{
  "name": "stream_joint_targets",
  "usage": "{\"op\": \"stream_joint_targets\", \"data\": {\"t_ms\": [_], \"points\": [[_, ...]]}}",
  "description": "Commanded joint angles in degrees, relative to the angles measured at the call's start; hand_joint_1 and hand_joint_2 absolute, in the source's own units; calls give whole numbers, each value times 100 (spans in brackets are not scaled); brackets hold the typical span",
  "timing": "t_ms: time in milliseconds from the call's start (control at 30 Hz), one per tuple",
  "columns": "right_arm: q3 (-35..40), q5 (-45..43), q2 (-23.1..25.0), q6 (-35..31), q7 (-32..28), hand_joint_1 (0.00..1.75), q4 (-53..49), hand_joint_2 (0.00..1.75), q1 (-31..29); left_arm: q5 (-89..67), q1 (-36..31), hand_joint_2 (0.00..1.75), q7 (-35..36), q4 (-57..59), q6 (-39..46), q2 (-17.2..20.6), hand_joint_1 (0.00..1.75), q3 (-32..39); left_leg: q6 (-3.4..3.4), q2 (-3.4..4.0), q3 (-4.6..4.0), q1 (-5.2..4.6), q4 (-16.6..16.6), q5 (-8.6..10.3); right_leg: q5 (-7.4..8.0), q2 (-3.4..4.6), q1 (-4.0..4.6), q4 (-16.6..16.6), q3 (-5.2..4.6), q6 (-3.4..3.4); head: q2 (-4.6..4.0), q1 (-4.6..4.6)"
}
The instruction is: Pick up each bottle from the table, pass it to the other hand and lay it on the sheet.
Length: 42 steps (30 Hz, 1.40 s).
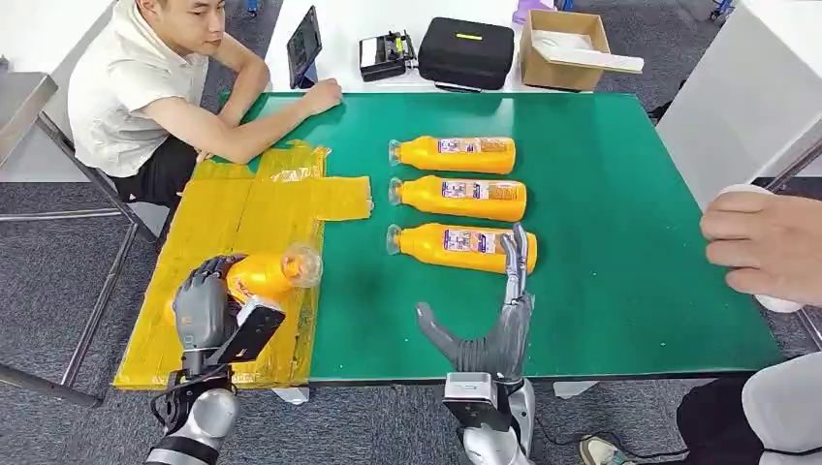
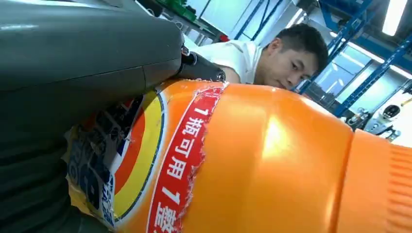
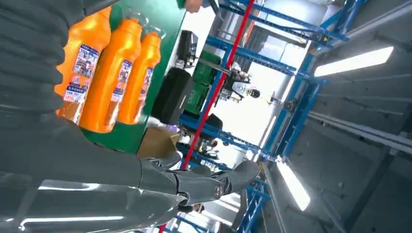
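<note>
1. The left robot hand [image 1: 205,308] is clamped round an orange bottle [image 1: 267,273], holding it well above the yellow sheet [image 1: 228,208], clear cap end pointing away toward the bench [image 1: 620,242] middle.
2. To finish this step well, I judge it should lower the bottle onto its side, fully on the sheet, and let go only once it rests — a round body may roll.
3. The right robot hand [image 1: 499,320] holds nothing, fingers apart and extended, tips well above the nearest bottle [image 1: 460,247]; two more [image 1: 458,197] [image 1: 454,154] lie just beyond it.
4. All bottles look orange and capped; a cardboard box [image 1: 565,46] sits far beyond — contents unclear.
</note>
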Motion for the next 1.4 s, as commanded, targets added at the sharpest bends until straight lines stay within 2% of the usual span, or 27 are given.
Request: {"op": "stream_joint_targets", "data": {"t_ms": [33,100,133,200,500,533,567,600,667,833,933,967,1100,1367,1400], "points": [[-166,-13,-13,-479,-13,0,21,175,-37,-13,-275,175,17,353,21,143,175,76,0,3,23,4,-1,-10,-9,-4,8,-4,26,-18,0,0],[-166,-13,-13,-479,-13,0,21,175,-37,-13,-275,175,17,353,21,143,175,76,0,4,15,2,-2,-6,-5,-1,5,-4,16,-14,0,0],[-166,-13,-13,-479,-13,0,21,175,-37,-13,-275,175,17,353,21,143,175,76,-1,14,50,7,3,-24,-21,2,14,-1,50,-33,0,-2],[-166,-13,-13,-479,-13,0,21,175,-37,-13,-275,175,17,353,21,143,175,76,0,4,14,1,-2,-5,-5,-1,4,-3,14,-13,0,-2],[-166,-13,-13,-479,-13,0,21,175,-37,-13,-275,175,17,353,21,143,175,76,1,11,28,3,-1,-12,-9,2,7,-3,28,-20,0,0],[85,-285,-108,-479,-13,0,163,175,-165,-1442,-554,175,663,952,49,320,175,-89,1,6,20,3,-1,-9,-7,-1,6,-3,21,-16,0,0],[44,-168,-87,-479,-13,0,161,175,-170,-1641,-689,175,824,1253,-146,326,175,-33,1,16,50,7,6,-26,-21,2,14,0,52,-34,0,0],[134,-206,-130,-479,-13,0,278,175,-232,-1920,-996,175,950,1851,-487,334,175,-63,-1,5,23,2,-6,-5,-5,-2,5,-6,24,-17,0,-2],[241,-429,-194,-470,-13,0,337,175,-332,-1919,-1470,175,970,2780,-777,256,175,10,-1,-9,30,2,-11,0,-4,-15,6,-9,35,-19,0,0],[429,-691,-266,-433,-13,0,367,175,-460,-2214,-2249,175,1152,4282,-605,171,175,72,-4,4,32,7,-2,-1,-2,-2,12,-6,35,-24,0,0],[428,-711,-295,-416,-13,0,375,175,-450,-2206,-2332,175,1063,4501,-854,59,175,110,-4,4,32,5,-5,0,-4,-3,9,-4,36,-21,0,-2],[493,-718,-340,-194,-10,0,483,175,-533,-2564,-2365,175,1144,4728,-1507,52,175,-218,-3,9,47,7,-5,-6,-8,-1,13,-7,51,-27,0,0],[575,-815,-361,-232,-13,0,524,175,-577,-2541,-2351,175,1056,4847,-1286,-39,175,-173,-2,-1,43,0,-10,1,-4,0,4,-9,51,-15,0,0],[636,-843,-376,-212,-13,0,486,175,-548,-2337,-2322,175,917,4782,-1582,-102,175,-28,-1,0,61,0,-9,6,-1,2,5,-9,65,-22,0,0],[630,-849,-376,-196,-13,0,491,175,-545,-2289,-2340,175,909,4801,-1717,-131,140,-4,-3,-7,60,-1,-10,10,1,-4,3,-9,66,-16,0,0]]}}
